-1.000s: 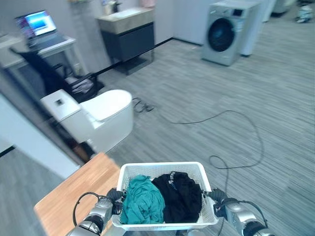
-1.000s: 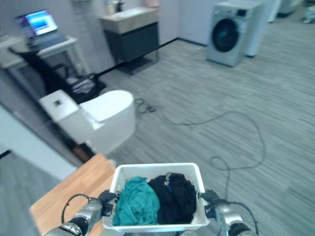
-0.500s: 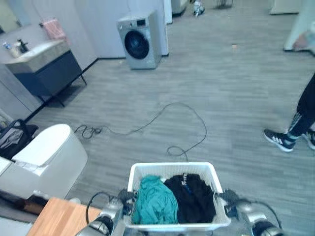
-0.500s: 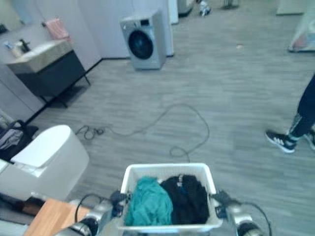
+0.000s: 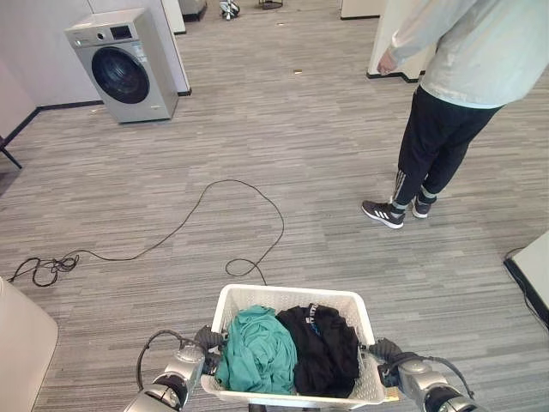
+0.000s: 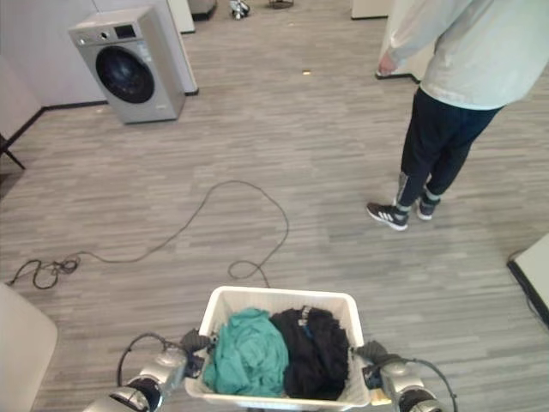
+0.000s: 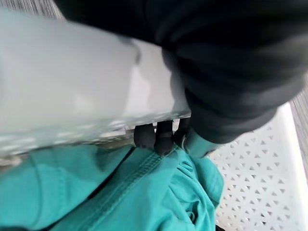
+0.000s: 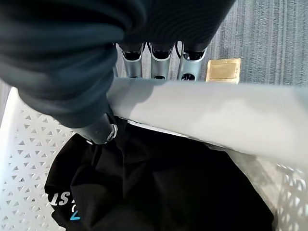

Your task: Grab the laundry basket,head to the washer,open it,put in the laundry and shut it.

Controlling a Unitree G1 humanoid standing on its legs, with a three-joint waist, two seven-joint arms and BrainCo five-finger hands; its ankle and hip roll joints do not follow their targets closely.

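Note:
A white perforated laundry basket point(image 5: 292, 293) is carried low in front of me, above the grey floor. It holds a teal garment point(image 5: 257, 348) on its left and a black garment point(image 5: 322, 342) on its right. My left hand point(image 5: 206, 338) grips the basket's left rim point(image 7: 72, 96), its fingers point(image 7: 156, 137) curled over beside the teal cloth point(image 7: 120, 192). My right hand point(image 5: 383, 350) grips the right rim point(image 8: 216, 115), fingers point(image 8: 159, 60) outside and thumb point(image 8: 98, 130) inside by the black cloth point(image 8: 159, 192). The grey washer point(image 5: 123, 64) stands far off at the upper left, door closed.
A person point(image 5: 455, 86) in a light top and dark trousers stands at the upper right. A black cable point(image 5: 214, 215) loops over the floor between me and the washer. A white toilet point(image 5: 21, 343) edge sits at lower left, a white panel point(image 5: 533, 266) at right.
The camera has swung round: the sink, toilet and wooden table have slid out to the left, the washer now sits upper left, and the person is more fully in view. Both hands still hold the basket.

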